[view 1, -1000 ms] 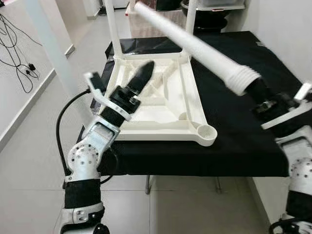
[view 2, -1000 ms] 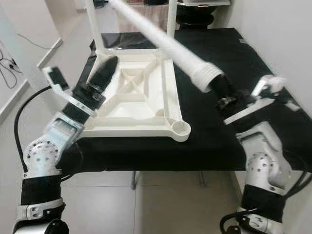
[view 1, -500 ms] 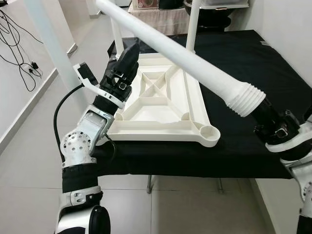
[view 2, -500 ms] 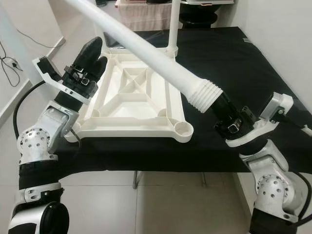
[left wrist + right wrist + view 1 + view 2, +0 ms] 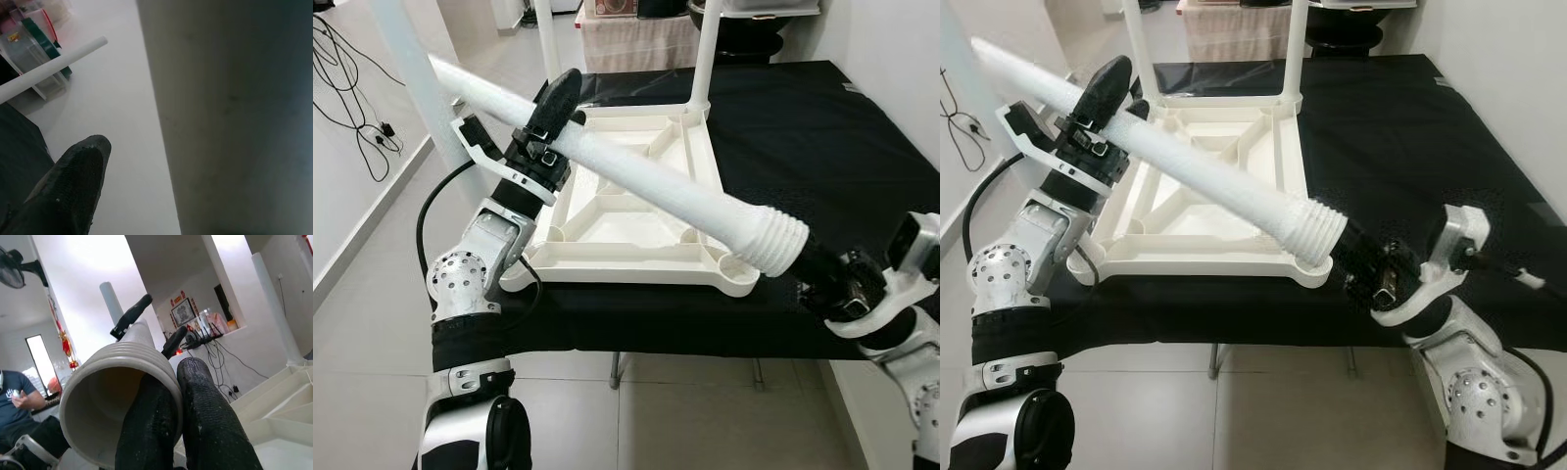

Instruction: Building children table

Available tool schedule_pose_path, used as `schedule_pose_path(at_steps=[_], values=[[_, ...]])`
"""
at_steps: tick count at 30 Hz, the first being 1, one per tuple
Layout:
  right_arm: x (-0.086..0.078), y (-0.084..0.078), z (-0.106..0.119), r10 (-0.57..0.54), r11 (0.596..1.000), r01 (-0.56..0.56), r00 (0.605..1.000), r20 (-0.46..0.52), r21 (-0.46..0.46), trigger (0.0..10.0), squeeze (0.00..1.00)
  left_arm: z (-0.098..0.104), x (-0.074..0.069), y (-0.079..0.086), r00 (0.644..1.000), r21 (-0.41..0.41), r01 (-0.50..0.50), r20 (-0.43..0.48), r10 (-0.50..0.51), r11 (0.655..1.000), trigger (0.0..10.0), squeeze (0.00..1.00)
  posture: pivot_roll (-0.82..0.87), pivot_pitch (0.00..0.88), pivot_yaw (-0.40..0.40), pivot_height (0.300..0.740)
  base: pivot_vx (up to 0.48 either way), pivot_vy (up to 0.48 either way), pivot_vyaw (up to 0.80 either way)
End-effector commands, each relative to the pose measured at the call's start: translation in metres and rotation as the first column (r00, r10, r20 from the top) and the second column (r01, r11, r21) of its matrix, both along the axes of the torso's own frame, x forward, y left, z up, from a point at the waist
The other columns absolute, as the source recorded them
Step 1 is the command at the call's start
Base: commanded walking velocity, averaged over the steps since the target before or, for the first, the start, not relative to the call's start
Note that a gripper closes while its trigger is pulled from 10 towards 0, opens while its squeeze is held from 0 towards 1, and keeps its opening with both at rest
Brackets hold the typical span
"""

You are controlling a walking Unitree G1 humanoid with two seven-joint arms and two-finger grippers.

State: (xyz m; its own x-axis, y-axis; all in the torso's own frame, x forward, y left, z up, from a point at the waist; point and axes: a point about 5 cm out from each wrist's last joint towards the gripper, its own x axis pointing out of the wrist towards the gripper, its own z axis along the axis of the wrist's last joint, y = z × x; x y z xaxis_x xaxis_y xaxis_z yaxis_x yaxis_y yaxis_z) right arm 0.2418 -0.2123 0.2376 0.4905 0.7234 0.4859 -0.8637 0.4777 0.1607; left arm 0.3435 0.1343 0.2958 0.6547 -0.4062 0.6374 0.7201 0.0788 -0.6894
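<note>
An upturned white tabletop (image 5: pixel 636 211) is lying on the black counter (image 5: pixel 822 147). Both hands are carrying a long white leg (image 5: pixel 646 186) slanting above it: the right hand (image 5: pixel 1356 264) is pinching its ribbed rim, one finger inside, while the left hand (image 5: pixel 553 113) is closing around the shaft. Such a thin rim pinch could slip, dropping the leg past the corner socket (image 5: pixel 736 269).

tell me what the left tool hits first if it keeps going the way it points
Probably nothing soon: the left tool, with the white leg between its fingers, points up past the tabletop toward open floor, though depth is unclear.
</note>
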Motion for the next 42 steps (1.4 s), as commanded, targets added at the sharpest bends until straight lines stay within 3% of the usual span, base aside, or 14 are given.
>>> schedule_pose_path(at_steps=[1,3,4,19,20,21,22,24,25,26,42], values=[[-0.004,0.008,0.000,0.053,0.998,-0.053,0.999,0.005,-0.029,0.0,0.00,0.000,0.000,0.002,1.000,-0.001,0.004,0.001,-0.004,1.000,10.0,0.00,-0.10,0.132,0.065,0.740,0.000,0.000,0.00],[-0.004,0.009,-0.002,0.057,0.998,-0.057,0.998,-0.002,-0.038,0.0,0.00,0.000,0.000,0.001,1.000,-0.001,0.010,0.001,-0.010,1.000,10.0,0.00,-0.10,0.134,0.064,0.740,0.000,0.000,0.00],[-0.003,0.011,-0.004,0.055,0.997,-0.056,0.998,-0.009,-0.046,0.0,0.00,0.000,-0.001,0.000,1.000,-0.002,0.014,0.002,-0.014,1.000,0.0,0.00,-0.10,0.137,0.065,0.740,0.000,0.000,0.00],[0.003,0.018,-0.010,0.027,0.998,-0.029,0.999,-0.039,-0.056,0.0,0.00,0.002,0.000,-0.004,1.000,-0.002,0.018,0.002,-0.018,1.000,0.0,0.00,-0.10,0.145,0.058,0.740,0.000,0.000,0.00],[0.004,0.017,-0.010,0.024,0.998,-0.027,0.999,-0.040,-0.055,0.9,0.00,0.003,0.000,-0.004,1.000,-0.004,0.018,0.005,-0.018,1.000,0.0,0.00,-0.10,0.146,0.056,0.740,0.000,0.000,0.00],[0.004,0.017,-0.010,0.024,0.998,-0.027,0.999,-0.040,-0.055,0.9,0.00,0.003,0.000,-0.004,1.000,-0.004,0.018,0.005,-0.018,1.000,0.0,0.00,-0.10,0.146,0.056,0.740,0.000,0.000,0.00],[0.004,0.018,-0.011,0.028,0.998,-0.030,0.999,-0.043,-0.054,9.5,0.00,0.004,0.000,-0.004,1.000,-0.007,0.018,0.009,-0.018,1.000,0.0,0.00,-0.10,0.147,0.056,0.740,0.000,0.000,0.00],[0.003,0.018,-0.011,0.031,0.998,-0.033,0.999,-0.044,-0.054,9.5,0.00,0.005,0.000,-0.004,1.000,-0.009,0.018,0.012,-0.018,1.000,0.0,0.00,-0.10,0.147,0.057,0.740,0.000,0.000,0.00],[0.006,0.016,-0.012,0.003,0.999,-0.006,0.998,-0.065,-0.037,10.0,0.79,0.005,0.000,-0.004,1.000,-0.010,0.010,0.008,-0.010,1.000,0.0,0.00,-0.10,0.148,0.055,0.740,0.000,0.000,0.00],[0.008,0.013,-0.014,-0.023,0.999,0.019,0.996,-0.085,-0.045,10.0,1.00,0.005,0.001,-0.003,1.000,-0.013,0.004,0.004,-0.004,1.000,0.0,0.00,-0.10,0.151,0.054,0.740,0.000,0.000,0.00],[0.011,-0.008,-0.027,-0.196,0.955,0.159,0.971,-0.133,-0.250,10.0,1.00,0.008,0.006,0.009,0.999,-0.051,-0.045,0.005,0.046,0.998,0.0,0.00,-0.11,0.157,0.043,0.740,0.000,0.000,0.00]])
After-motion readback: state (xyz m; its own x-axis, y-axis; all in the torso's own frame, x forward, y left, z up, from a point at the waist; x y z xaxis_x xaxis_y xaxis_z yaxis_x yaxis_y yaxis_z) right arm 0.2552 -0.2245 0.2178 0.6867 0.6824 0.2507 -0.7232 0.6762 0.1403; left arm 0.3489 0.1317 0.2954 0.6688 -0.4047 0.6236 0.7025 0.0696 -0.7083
